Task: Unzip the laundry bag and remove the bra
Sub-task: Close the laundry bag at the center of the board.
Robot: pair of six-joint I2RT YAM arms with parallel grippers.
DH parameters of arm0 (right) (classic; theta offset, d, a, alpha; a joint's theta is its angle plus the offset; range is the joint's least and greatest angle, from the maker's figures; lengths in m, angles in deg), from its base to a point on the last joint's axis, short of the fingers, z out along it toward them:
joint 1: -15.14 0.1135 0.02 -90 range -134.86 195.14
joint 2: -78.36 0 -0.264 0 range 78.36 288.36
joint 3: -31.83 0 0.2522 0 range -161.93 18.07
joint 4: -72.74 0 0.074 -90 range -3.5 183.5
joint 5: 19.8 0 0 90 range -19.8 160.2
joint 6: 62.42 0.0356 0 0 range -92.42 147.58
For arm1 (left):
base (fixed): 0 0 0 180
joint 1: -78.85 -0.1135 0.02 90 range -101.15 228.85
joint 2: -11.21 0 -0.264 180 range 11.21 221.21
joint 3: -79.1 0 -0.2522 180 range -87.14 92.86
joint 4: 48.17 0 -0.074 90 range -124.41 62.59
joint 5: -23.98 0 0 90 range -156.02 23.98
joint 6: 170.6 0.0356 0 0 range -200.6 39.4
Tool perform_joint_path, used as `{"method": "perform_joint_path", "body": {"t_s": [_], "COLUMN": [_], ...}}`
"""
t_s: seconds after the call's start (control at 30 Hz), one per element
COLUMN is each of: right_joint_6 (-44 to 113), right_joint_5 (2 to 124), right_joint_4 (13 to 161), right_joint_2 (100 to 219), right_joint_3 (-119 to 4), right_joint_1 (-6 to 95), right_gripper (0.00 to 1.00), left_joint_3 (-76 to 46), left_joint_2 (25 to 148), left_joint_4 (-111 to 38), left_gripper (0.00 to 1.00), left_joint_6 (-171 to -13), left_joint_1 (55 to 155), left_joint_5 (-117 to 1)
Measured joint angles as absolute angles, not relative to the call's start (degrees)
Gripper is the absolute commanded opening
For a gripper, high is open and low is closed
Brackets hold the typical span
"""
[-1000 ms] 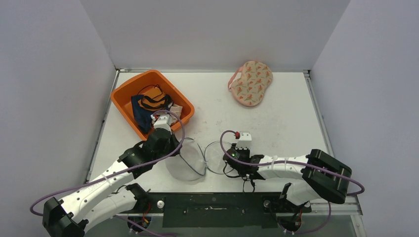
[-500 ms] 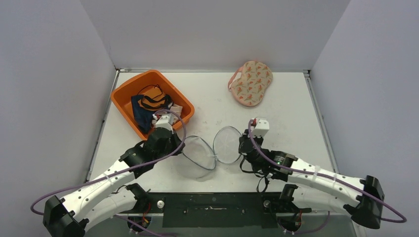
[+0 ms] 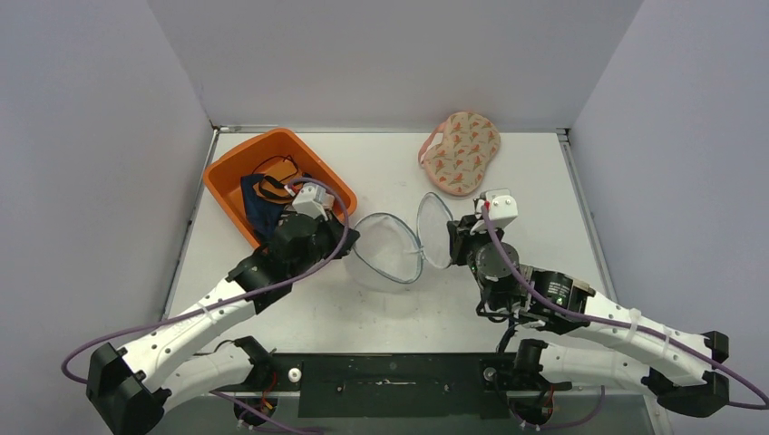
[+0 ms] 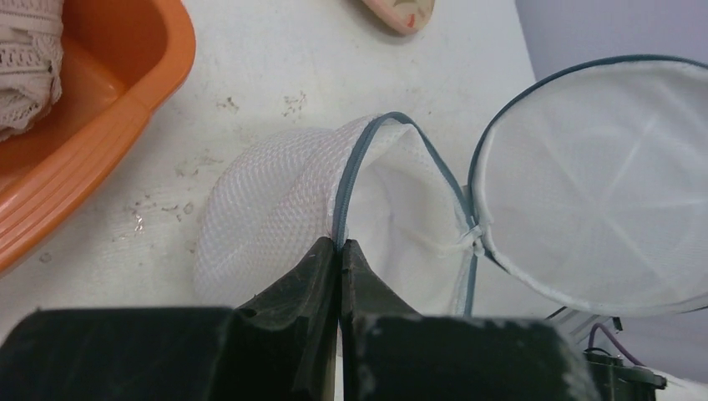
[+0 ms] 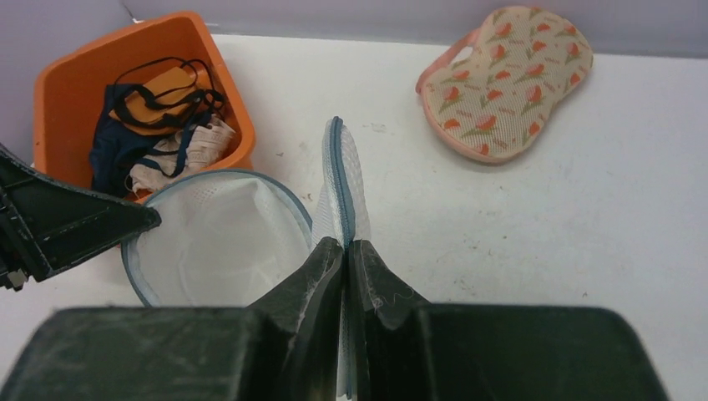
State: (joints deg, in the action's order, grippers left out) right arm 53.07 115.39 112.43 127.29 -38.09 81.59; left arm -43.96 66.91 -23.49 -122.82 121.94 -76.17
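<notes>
The laundry bag (image 3: 388, 252) is a white mesh clamshell with a grey-blue zipper rim, and it hangs open in two round halves at the table's middle. My left gripper (image 4: 339, 244) is shut on the rim of the left half (image 4: 284, 196). My right gripper (image 5: 344, 242) is shut on the edge of the right half (image 5: 338, 180), which stands on edge. Both halves look hollow, with nothing showing inside. The bra (image 3: 461, 152), peach with an orange floral print, lies on the table at the back, apart from the bag.
An orange basket (image 3: 238, 161) holding dark and orange garments stands at the back left, close behind my left gripper (image 3: 349, 243). White walls close in the table on three sides. The arm bases line the near edge.
My right gripper has shut on the bag's right half. Both arms have carried the bag away from the near edge toward the middle, with the right half now raised on edge.
</notes>
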Motion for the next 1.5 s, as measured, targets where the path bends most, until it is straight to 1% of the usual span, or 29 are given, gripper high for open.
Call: {"method": "perform_joint_path", "body": {"t_s": [0.17,0.23,0.37,0.5,0.57,0.63,0.7,0.8,0.87,0.93,1.03,1.1,1.2,1.33,1.5], "right_joint_6": [47.24,47.41,51.28,53.20,52.05,49.25,45.66,41.82,40.81,40.96,43.48,45.77,47.96,47.70,45.23], "right_joint_5": [114.01,115.65,118.67,117.07,116.79,116.42,116.13,116.00,116.09,116.83,117.34,116.88,115.50,114.71,115.28], "right_joint_4": [107.47,107.60,109.83,114.51,116.80,116.76,113.63,107.67,104.69,102.73,102.79,104.28,108.41,110.59,109.87], "right_joint_2": [124.93,125.54,131.77,138.26,140.12,140.38,139.62,136.84,134.85,132.40,131.29,131.84,133.63,131.86,130.61], "right_joint_3": [-38.51,-39.62,-39.84,-37.94,-39.82,-43.69,-49.35,-54.75,-54.77,-51.84,-44.04,-38.03,-31.97,-33.48,-43.62], "right_joint_1": [83.30,83.43,82.95,80.37,79.36,79.56,81.00,83.08,83.47,83.41,82.44,81.75,81.46,81.48,82.01], "right_gripper": [0.05,0.05,0.05,0.05,0.05,0.05,0.05,0.05,0.05,0.05,0.05,0.05,0.05,0.05,0.05], "left_joint_3": [-46.26,-45.93,-44.81,-45.82,-42.43,-36.46,-30.21,-27.33,-29.19,-33.58,-42.28,-48.51,-53.73,-51.55,-44.99], "left_joint_2": [63.94,66.30,76.77,77.36,76.27,75.59,74.26,70.65,68.55,67.85,71.33,76.38,79.07,76.60,72.75], "left_joint_4": [-30.85,-31.01,-28.89,-23.36,-19.99,-18.42,-19.03,-22.31,-24.30,-25.87,-26.79,-26.44,-22.79,-22.11,-24.21], "left_gripper": [0.00,0.00,0.00,0.00,0.00,0.00,0.00,0.00,0.00,0.00,0.00,0.00,0.00,0.00,0.00], "left_joint_6": [-123.12,-123.58,-124.50,-124.06,-122.64,-120.78,-119.10,-118.29,-118.45,-119.30,-121.18,-122.64,-124.11,-124.48,-124.54], "left_joint_1": [121.94,121.92,121.94,121.94,121.94,121.94,121.94,121.94,121.94,121.94,121.94,121.94,121.94,121.94,121.94], "left_joint_5": [-76.24,-75.73,-72.98,-72.17,-72.39,-72.85,-73.24,-73.72,-73.79,-73.77,-72.96,-71.56,-70.34,-70.20,-70.23]}}
